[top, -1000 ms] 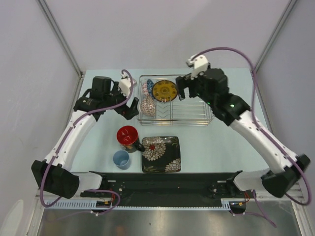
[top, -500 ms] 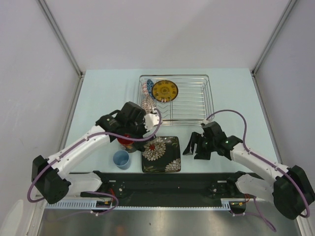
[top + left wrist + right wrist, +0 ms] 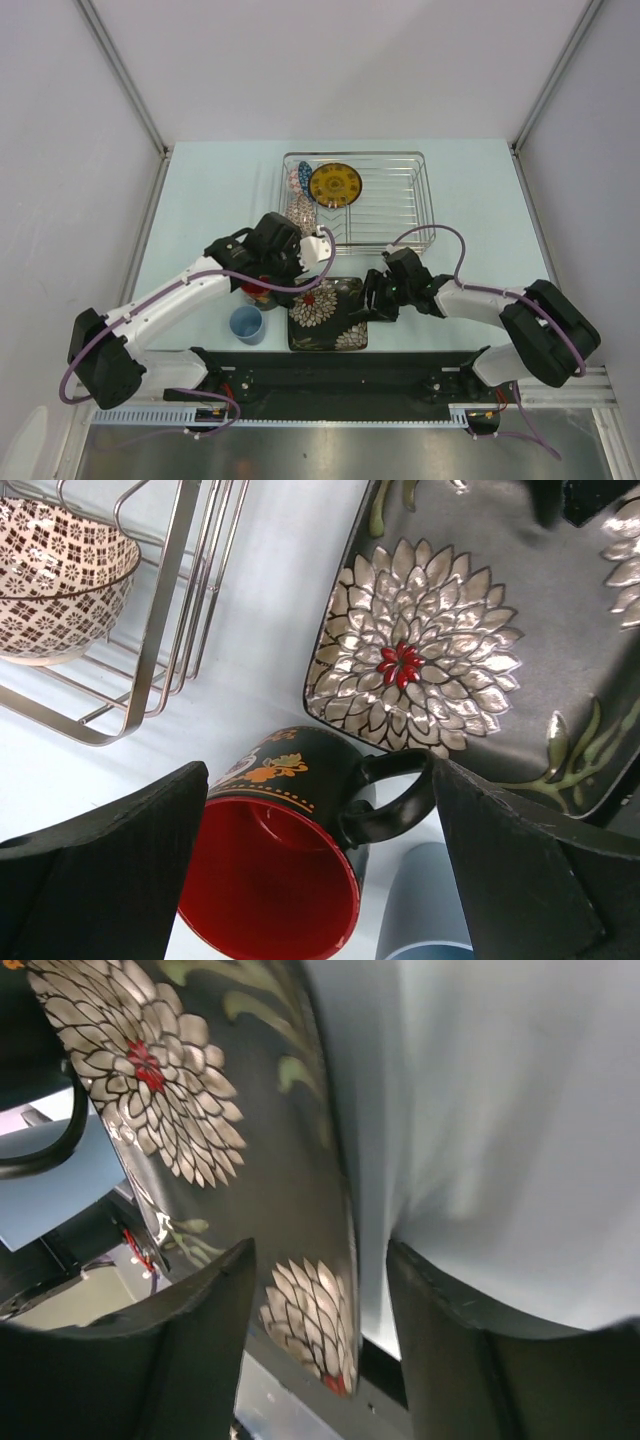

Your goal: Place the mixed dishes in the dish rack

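The black mug (image 3: 290,850), red inside, stands upright between the fingers of my open left gripper (image 3: 320,870); its handle is near the right finger. In the top view the left gripper (image 3: 265,278) covers most of the mug (image 3: 256,293). My right gripper (image 3: 320,1345) is closing and straddles the right rim of the dark square plate (image 3: 230,1150), with a gap on each side. From above, the right gripper (image 3: 373,299) sits at the plate's (image 3: 325,312) right edge. The light-blue cup (image 3: 246,324) stands near the mug. The dish rack (image 3: 400,190) holds the yellow plate (image 3: 334,184) and two bowls (image 3: 300,212).
The pinkish patterned bowl (image 3: 55,580) leans in the rack's near left corner (image 3: 160,630), close to my left gripper. The black rail (image 3: 340,365) runs along the table's near edge just below the plate. Grey walls close in both sides.
My right arm came down from the rack to the plate's right edge and its jaws narrowed. My left arm swung from beside the rack to over the mug.
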### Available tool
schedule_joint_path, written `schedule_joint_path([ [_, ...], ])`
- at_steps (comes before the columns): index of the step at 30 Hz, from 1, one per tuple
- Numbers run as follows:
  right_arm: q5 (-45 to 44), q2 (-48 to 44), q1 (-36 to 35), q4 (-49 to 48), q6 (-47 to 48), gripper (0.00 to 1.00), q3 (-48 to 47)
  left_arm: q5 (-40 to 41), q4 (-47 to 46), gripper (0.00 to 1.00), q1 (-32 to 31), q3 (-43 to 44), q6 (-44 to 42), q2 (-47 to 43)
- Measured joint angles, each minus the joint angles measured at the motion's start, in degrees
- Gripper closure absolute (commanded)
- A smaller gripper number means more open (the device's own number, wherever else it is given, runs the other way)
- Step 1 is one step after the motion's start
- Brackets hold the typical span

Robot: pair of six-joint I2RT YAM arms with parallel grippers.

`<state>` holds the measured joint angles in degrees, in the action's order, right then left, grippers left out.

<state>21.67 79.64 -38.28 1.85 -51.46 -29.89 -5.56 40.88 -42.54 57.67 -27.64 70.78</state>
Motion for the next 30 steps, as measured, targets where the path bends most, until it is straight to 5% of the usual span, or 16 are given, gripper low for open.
schedule_joint_path([
  [8,-1.01,2.99,-2.40,-4.35,-0.79,0.60,-0.07,1.53,-1.03,0.00,-0.02,-0.98,-0.92,-0.02],
  [14,-1.51,5.49,-3.02,-4.11,-0.90,1.00,-1.14,2.69,-1.01,0.00,-0.07,-0.98,-0.96,-0.31],
  [24,-2.49,3.48,-4.44,-3.28,-0.66,1.00,-2.95,4.37,-0.96,0.00,-0.09,-0.98,-0.98,-2.43],
  [30,-8.26,-7.10,-2.95,8.07,3.63,1.00,-3.04,4.83,-1.46,0.00,1.20,-0.87,-0.63,-3.17],
])
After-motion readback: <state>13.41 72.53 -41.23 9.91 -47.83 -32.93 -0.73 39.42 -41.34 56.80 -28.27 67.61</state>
